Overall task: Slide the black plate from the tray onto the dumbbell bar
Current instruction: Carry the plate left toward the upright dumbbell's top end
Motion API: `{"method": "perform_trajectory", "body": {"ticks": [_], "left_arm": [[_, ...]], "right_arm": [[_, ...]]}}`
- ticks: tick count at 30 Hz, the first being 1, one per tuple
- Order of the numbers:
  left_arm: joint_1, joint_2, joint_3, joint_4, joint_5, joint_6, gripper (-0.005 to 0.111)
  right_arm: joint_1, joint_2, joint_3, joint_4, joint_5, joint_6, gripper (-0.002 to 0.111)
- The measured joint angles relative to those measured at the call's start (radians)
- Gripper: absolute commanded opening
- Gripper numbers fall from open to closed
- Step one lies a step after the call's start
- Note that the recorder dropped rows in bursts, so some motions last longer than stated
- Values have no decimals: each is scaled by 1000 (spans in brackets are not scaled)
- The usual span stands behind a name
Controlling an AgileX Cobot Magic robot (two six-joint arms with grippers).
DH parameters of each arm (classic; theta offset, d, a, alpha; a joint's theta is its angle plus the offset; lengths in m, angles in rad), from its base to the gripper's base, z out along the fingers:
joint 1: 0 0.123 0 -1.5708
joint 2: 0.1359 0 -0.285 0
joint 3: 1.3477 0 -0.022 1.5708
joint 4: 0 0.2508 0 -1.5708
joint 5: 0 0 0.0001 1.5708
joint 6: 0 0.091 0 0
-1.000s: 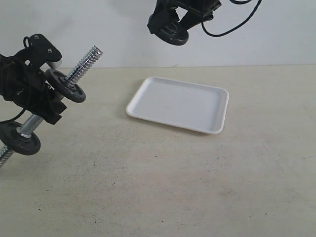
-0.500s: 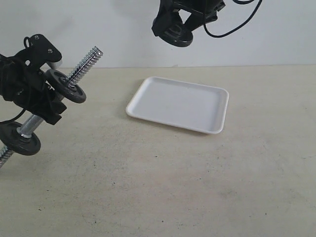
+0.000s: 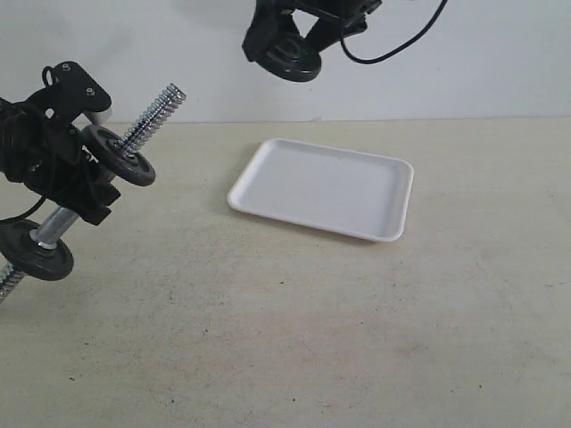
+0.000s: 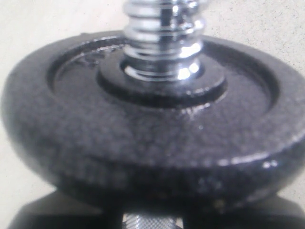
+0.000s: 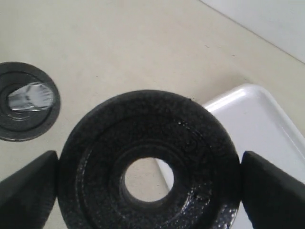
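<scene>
My left gripper [image 3: 76,174] is shut on the knurled middle of the dumbbell bar [image 3: 159,105] and holds it tilted above the table, threaded end up and to the right. A dull dark disc [image 3: 120,154] sits just above the grip, another [image 3: 40,251] below. That upper disc [image 4: 143,124] fills the left wrist view under the threaded end [image 4: 164,43]. High at the back, my right gripper [image 3: 287,45] is shut on the glossy black plate [image 3: 290,61]. Black fingers [image 5: 274,191] press both sides of the plate [image 5: 190,143], its hole unobstructed. The white tray [image 3: 268,169] lies empty.
The beige table runs back to a white wall. Below the held plate, the right wrist view shows the tray's corner [image 5: 257,119] and the bar's disc end-on [image 5: 47,102]. A black cable [image 3: 393,55] hangs from the right arm.
My right gripper has carried the black plate to the left, toward the bar's raised end, staying high. The left arm and the bar have not moved.
</scene>
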Motion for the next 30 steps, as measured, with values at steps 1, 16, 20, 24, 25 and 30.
{"method": "perform_trajectory", "body": {"ticks": [1, 16, 20, 24, 25, 30], "left_arm": [[0, 0, 0, 0, 0, 0, 4], [0, 0, 0, -8, 0, 0, 4], [0, 0, 0, -8, 0, 0, 4], [0, 0, 0, -8, 0, 0, 4], [0, 0, 0, -8, 0, 0, 4], [0, 0, 0, -8, 0, 0, 4]], "right_arm": [[17, 0, 0, 2, 0, -6, 0], [232, 2, 0, -554, 9, 200, 0], [234, 22, 0, -562, -12, 178, 0], [237, 59, 0, -551, -59, 161, 0], [237, 64, 0, -547, -67, 158, 0], [237, 123, 3, -517, -112, 147, 0]]}}
